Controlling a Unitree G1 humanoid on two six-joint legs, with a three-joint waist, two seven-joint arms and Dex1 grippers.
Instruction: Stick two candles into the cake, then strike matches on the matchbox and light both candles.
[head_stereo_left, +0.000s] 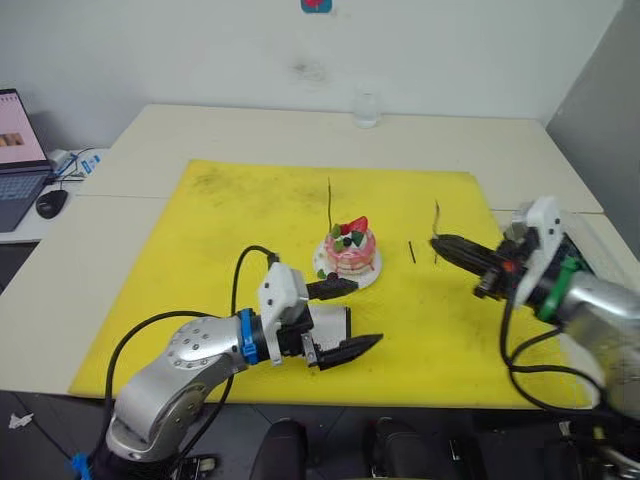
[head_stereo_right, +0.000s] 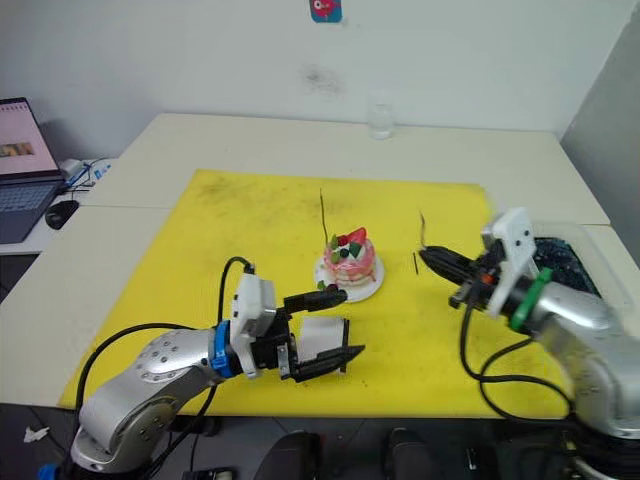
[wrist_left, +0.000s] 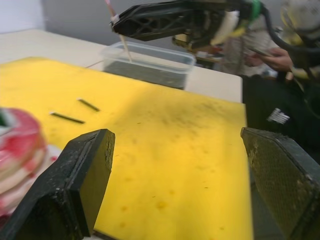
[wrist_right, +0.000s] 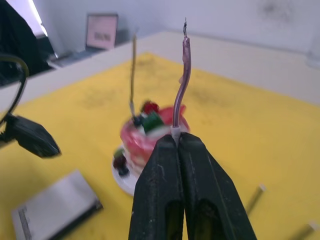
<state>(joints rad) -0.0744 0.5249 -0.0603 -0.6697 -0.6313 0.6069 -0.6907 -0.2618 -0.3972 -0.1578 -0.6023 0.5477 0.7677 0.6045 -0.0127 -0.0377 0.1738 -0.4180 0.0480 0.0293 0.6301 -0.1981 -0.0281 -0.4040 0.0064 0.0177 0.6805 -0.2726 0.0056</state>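
Observation:
The pink-and-white cake (head_stereo_left: 351, 252) sits on its white plate (head_stereo_left: 372, 274) mid-mat. One thin candle (head_stereo_left: 329, 205) stands upright in its far left side. To the cake's right, my right gripper (head_stereo_left: 437, 241) is shut on the foot of the second candle (wrist_right: 181, 75), which points up, slightly bent. Two dark matches (wrist_left: 66, 117) lie on the mat between the cake and that gripper. My left gripper (head_stereo_left: 365, 312) is open just in front of the cake. The white matchbox (head_stereo_left: 330, 322) lies flat on the mat below it.
A yellow mat (head_stereo_left: 230, 230) covers the table's middle. A clear glass (head_stereo_left: 366, 110) stands at the far edge. A laptop (head_stereo_left: 15, 150) and a mouse (head_stereo_left: 50, 203) are at the far left. A clear open container (wrist_left: 150, 60) is on the right, and a person's hand (wrist_left: 275, 55) is beyond it.

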